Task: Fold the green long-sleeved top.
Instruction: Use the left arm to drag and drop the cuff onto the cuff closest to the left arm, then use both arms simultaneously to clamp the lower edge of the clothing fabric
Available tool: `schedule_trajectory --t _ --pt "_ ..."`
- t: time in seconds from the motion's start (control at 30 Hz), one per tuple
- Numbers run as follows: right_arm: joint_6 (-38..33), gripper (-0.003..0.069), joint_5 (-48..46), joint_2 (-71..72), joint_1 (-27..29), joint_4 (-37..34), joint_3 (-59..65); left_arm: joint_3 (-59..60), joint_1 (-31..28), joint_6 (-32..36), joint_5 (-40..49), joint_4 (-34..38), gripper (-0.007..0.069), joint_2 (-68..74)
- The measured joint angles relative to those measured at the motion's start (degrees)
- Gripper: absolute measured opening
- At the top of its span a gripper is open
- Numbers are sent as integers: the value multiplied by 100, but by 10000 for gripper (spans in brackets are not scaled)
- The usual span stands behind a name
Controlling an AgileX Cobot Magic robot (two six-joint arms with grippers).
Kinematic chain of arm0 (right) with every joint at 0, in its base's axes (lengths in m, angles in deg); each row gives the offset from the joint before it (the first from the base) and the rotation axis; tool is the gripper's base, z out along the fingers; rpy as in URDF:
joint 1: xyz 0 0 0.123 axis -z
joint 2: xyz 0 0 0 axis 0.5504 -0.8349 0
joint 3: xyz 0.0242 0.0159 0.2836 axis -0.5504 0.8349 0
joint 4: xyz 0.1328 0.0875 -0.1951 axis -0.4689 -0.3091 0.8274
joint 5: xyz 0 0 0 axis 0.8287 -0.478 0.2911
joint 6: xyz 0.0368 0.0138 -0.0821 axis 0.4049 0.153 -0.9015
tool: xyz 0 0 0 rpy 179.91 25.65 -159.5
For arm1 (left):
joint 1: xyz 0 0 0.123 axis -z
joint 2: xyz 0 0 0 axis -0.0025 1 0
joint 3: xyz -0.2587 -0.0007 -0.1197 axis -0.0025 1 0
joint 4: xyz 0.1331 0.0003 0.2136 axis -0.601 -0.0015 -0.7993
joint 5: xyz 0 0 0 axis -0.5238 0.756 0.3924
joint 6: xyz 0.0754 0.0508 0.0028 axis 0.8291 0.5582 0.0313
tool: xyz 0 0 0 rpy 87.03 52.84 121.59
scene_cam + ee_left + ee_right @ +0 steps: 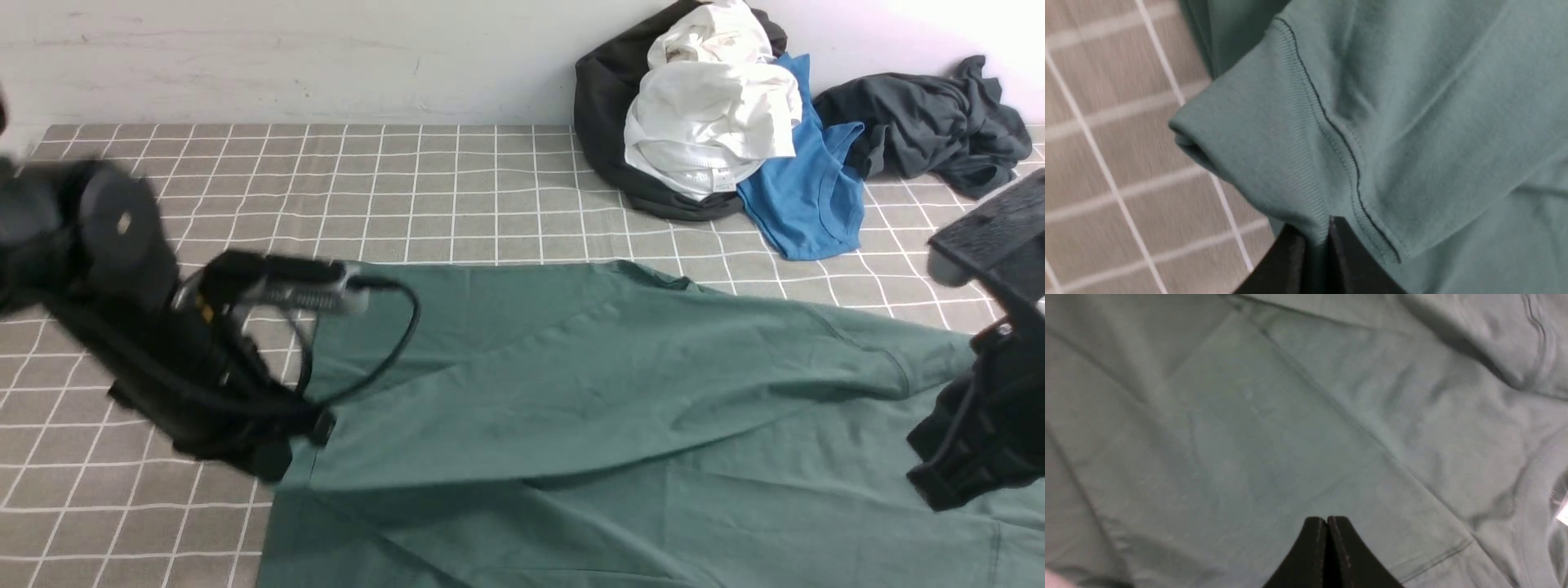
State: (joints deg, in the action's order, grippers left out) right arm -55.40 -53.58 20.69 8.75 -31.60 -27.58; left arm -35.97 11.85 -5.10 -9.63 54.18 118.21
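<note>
The green long-sleeved top (pixel 620 392) lies spread over the checked cloth, one sleeve folded across its body. At its left edge my left gripper (pixel 306 437) is shut on the ribbed cuff (pixel 1290 163) of a sleeve; the rib fabric is pinched between the two black fingers (pixel 1347 257). My right gripper (pixel 1327 520) hovers over the top's right part, shut with nothing between its fingertips. In the front view the right arm (pixel 980 425) stands at the right edge above the fabric. A white label (pixel 1563 514) shows at the neckline.
A pile of clothes sits at the back right against the wall: a black garment (pixel 604 106), white ones (pixel 710 106), a bright blue shirt (pixel 808 196) and a dark grey garment (pixel 931 122). The checked cloth (pixel 367 180) covers the table.
</note>
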Motion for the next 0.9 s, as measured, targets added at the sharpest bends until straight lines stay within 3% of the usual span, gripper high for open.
schedule_trajectory --t 0.17,0.33,0.37,0.4,0.5,0.57,0.73,0.9 --pt "-208 -14 -336 0 -796 -1 -11 719 0 53 -333 0 44 -344" --pt "-495 17 -470 7 -1423 -12 187 925 0 207 -219 -72 173 -350" --pt "-702 62 -470 7 -1611 -52 424 930 0 270 -91 -98 268 -375" --pt "-702 62 -464 7 -1629 -53 453 930 0 269 -75 -98 268 -375" --pt "-1209 202 -170 7 -1829 -269 1067 936 17 411 265 57 432 -586" --pt "-1476 280 135 7 -1856 -344 1394 936 141 565 382 109 475 -789" --pt "-2352 421 1073 25 -1857 -483 2256 936 1110 1012 633 90 508 -1283" --pt "-2969 446 2060 29 -1857 -496 2981 1291 2450 1453 823 -297 510 -1344"
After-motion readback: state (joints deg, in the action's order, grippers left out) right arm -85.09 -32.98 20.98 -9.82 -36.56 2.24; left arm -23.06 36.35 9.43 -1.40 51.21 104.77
